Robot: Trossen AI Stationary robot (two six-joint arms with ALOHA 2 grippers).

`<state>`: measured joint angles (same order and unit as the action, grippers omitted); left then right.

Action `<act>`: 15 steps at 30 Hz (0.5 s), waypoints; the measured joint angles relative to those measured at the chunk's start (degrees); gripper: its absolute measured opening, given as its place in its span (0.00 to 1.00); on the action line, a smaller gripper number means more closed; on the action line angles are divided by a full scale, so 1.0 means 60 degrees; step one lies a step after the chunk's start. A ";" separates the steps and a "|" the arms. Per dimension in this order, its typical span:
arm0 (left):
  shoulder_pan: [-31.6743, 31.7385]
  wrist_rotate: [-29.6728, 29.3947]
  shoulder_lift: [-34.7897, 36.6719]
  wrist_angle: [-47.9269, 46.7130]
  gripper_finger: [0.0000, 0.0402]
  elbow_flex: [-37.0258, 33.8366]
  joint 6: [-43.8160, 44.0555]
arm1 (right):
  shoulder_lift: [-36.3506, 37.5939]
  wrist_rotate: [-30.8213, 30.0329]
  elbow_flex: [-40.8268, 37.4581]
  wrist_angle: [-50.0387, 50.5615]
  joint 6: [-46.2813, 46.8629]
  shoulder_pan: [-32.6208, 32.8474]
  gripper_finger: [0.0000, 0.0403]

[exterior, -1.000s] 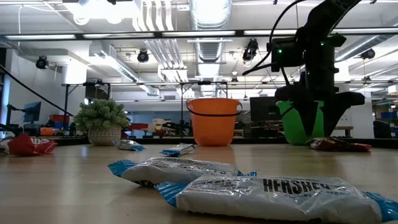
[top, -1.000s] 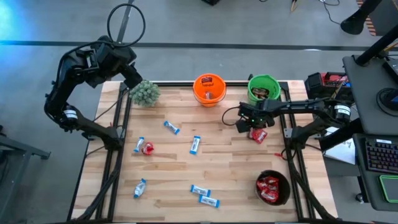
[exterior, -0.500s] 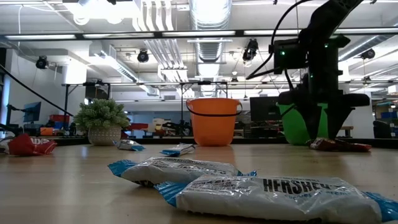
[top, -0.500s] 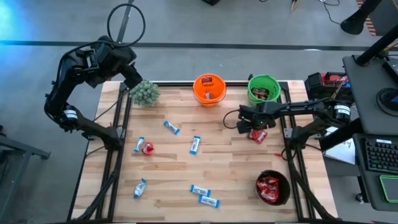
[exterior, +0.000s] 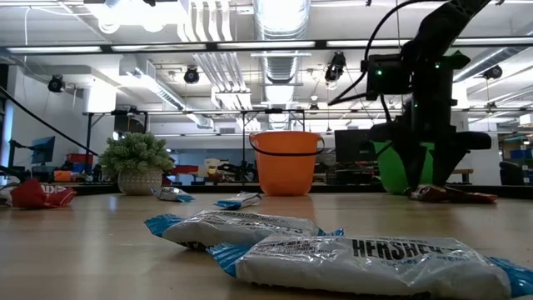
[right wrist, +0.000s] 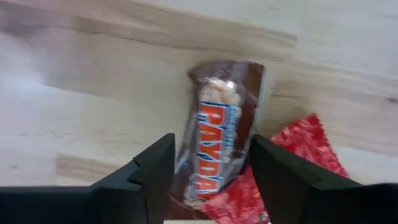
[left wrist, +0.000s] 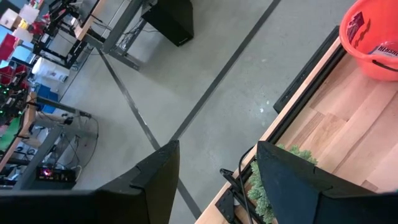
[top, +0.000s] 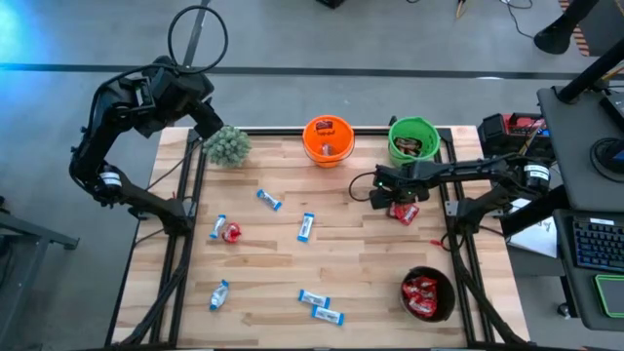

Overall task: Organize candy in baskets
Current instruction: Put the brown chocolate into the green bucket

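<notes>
Black basket [top: 427, 294]: red packets in. Orange basket [top: 328, 140], green basket [top: 413, 138]: some candy, contents unclear. Approx. eight pcs loose on surface [top: 361, 253]. Right gripper [top: 402, 204] — fingers spread, straddling brown bar [right wrist: 217, 134], not clenched. Left gripper [left wrist: 214, 180] — released, parked off-surface.

Three baskets stand on the table: one orange [top: 328, 141], one green [top: 413, 139], one black [top: 428, 293]. Six blue-and-white bars [top: 306, 226] lie loose, plus two red packets [top: 231, 232] and one brown bar [right wrist: 219, 127]; the black basket's packets can't be counted.

Scattered candy [top: 306, 227], three upright baskets [top: 328, 141]
</notes>
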<state>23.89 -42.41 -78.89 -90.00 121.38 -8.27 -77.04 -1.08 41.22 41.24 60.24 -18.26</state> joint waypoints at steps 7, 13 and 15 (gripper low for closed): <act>-0.0002 0.0000 0.0000 -0.0002 0.49 0.0000 0.0000 | -0.0003 -0.0003 -0.0251 -0.0021 0.0229 0.0000 0.33; -0.0002 0.0000 0.0000 -0.0002 0.49 0.0000 0.0000 | 0.0001 -0.0073 -0.0278 -0.0066 0.0239 0.0000 0.11; 0.0000 0.0000 0.0000 -0.0002 0.49 0.0000 0.0000 | 0.0001 -0.0070 -0.0275 -0.0087 0.0206 0.0002 0.05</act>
<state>23.89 -42.41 -78.89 -90.02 121.38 -8.27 -77.03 -1.50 39.57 40.72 61.47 -18.25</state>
